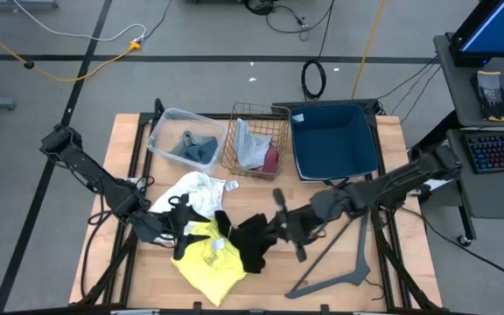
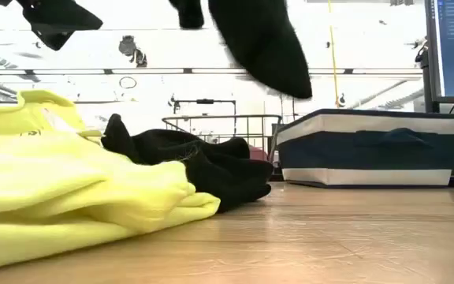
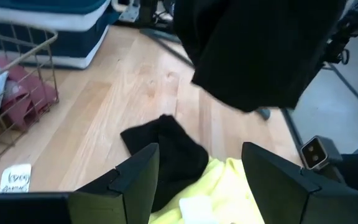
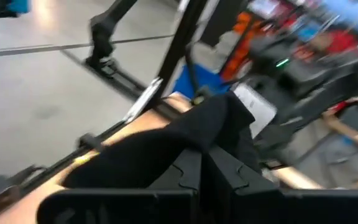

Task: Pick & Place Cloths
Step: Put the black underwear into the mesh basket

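Note:
My right gripper (image 1: 271,229) is shut on a black cloth (image 1: 252,245) and holds it high above the table's middle; in the low view the cloth (image 2: 262,43) hangs at the top of the picture. A second black cloth (image 3: 166,152) lies on the table, partly on the edge of the yellow cloth (image 1: 208,261). My left gripper (image 3: 197,152) stands open just above these two, touching nothing. A white cloth (image 1: 195,188) lies on the table beyond the yellow one. My right gripper pinches a bunched fold of the black cloth (image 4: 194,134) between its two shut fingers (image 4: 225,171). The fingers come about level from the table's right side. The cloth drapes over and hangs below them, slack, its lower end (image 2: 290,79) clear of the table.
Along the far edge stand a clear plastic bin (image 1: 166,129) with a teal-blue cloth, a wire basket (image 1: 234,140) with grey and maroon cloths, and a navy fabric bin (image 1: 335,140). A grey clothes hanger (image 1: 344,267) lies at the near right. Bare wood shows at the near right.

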Controlling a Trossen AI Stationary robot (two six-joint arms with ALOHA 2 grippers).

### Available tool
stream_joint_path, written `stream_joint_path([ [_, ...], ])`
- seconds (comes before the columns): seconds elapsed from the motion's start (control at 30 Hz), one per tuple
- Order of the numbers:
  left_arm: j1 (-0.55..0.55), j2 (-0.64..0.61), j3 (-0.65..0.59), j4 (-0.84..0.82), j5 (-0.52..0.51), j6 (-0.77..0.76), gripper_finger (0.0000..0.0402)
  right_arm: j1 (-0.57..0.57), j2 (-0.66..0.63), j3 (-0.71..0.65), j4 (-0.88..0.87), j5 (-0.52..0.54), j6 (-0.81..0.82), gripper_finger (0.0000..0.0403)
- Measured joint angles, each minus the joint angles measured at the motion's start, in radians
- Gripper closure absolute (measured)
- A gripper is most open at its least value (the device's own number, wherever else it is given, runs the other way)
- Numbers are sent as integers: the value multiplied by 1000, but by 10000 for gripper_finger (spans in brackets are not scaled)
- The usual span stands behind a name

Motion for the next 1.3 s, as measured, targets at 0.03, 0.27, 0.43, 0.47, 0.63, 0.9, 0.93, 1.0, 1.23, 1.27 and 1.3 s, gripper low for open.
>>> stream_joint_path([
  [0.03, 0, 0, 0, 17, 0, 15, 167, 0, -18, 0, 0, 20, -21, 402],
  [0.27, 0, 0, 0, 145, -1, 108, 167, -3, -121, 0, 10, 63, -124, 403],
  [0.43, 2, 0, 0, 236, -1, 164, 167, -3, -158, 0, 24, 62, -185, 403],
  [0.47, 5, 0, 0, 257, -1, 174, 167, -4, -164, 0, 24, 63, -196, 403],
  [0.63, 43, 0, 0, 355, -1, 211, 167, -16, -166, 0, 37, 59, -221, 403],
  [0.9, 141, 0, 0, 412, 88, 226, 167, -56, -166, 0, 37, 55, -230, 403],
  [0.93, 154, 0, 0, 424, 104, 237, 167, -62, -166, 0, 37, 55, -230, 403],
  [1.0, 177, 0, 0, 450, 140, 258, 167, -70, -166, 0, 37, 54, -230, 403],
  [1.23, 241, 33, 0, 573, 286, 325, 166, -89, -157, 0, 35, 52, -230, 403],
  [1.27, 246, 47, 0, 596, 309, 333, 166, -89, -157, 0, 35, 52, -233, 403],
  [1.3, 250, 63, 0, 628, 335, 341, 167, -90, -157, 0, 37, 51, -238, 403],
])
